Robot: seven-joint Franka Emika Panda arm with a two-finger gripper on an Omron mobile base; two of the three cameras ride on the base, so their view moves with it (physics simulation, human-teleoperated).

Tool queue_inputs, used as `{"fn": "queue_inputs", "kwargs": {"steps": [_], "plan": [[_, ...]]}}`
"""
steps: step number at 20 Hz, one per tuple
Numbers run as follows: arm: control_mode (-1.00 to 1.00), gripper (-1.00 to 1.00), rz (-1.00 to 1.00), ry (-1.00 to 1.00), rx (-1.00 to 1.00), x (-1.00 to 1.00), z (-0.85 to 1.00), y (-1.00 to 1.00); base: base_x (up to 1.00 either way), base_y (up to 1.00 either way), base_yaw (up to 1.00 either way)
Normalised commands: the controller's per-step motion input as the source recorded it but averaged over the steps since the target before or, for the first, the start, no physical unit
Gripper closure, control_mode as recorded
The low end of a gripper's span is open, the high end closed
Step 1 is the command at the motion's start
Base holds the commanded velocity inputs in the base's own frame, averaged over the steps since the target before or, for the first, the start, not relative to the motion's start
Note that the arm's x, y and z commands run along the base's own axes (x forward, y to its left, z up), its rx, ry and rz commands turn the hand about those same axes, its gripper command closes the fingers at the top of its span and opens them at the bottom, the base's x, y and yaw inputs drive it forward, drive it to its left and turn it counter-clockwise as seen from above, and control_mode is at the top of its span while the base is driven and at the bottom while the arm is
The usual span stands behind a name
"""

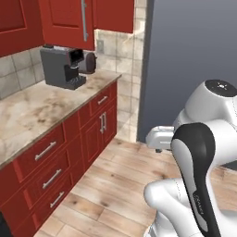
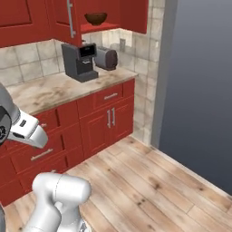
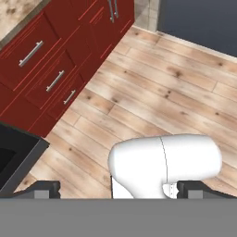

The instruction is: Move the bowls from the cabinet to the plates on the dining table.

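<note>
Hand view, gripper (image 3: 118,189) spread fully wide, grasping nothing, fingertips (image 3: 44,189) over wood floor (image 3: 152,92), red drawer fronts (image 3: 46,69) beside.

The wood floor (image 2: 149,181) is bare and wide between the red drawer fronts (image 1: 51,171) and the grey wall (image 2: 199,90), so there is free passage low down. On the surface (image 1: 32,111), the left part is bare. A coffee machine (image 2: 79,61) and a toaster (image 2: 106,58) stand at the far end, just under the cabinet (image 2: 63,18). Its open door (image 2: 68,20) hangs to the left of the shelf (image 2: 102,27), beside the brown bowl (image 2: 95,18).
</note>
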Motion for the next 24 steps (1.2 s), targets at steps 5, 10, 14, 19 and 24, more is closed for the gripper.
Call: {"fn": "queue_inputs", "kwargs": {"steps": [5, 10, 14, 19, 24], "plan": [[1.00, -1.00, 0.00, 0.00, 0.00, 0.00, 0.00, 0.00, 0.99, -0.10, 0.18], [1.00, -1.00, 0.00, 0.00, 0.00, 0.00, 0.00, 0.00, 0.78, -0.02, 0.21], [1.00, -1.00, 0.00, 0.00, 0.00, 0.00, 0.00, 0.00, 0.62, 0.00, 0.26], [1.00, -1.00, 0.00, 0.00, 0.00, 0.00, 0.00, 0.00, 0.48, -0.04, 0.33], [1.00, -1.00, 0.00, 0.00, 0.00, 0.00, 0.00, 0.00, 0.38, -0.31, 0.29]]}}
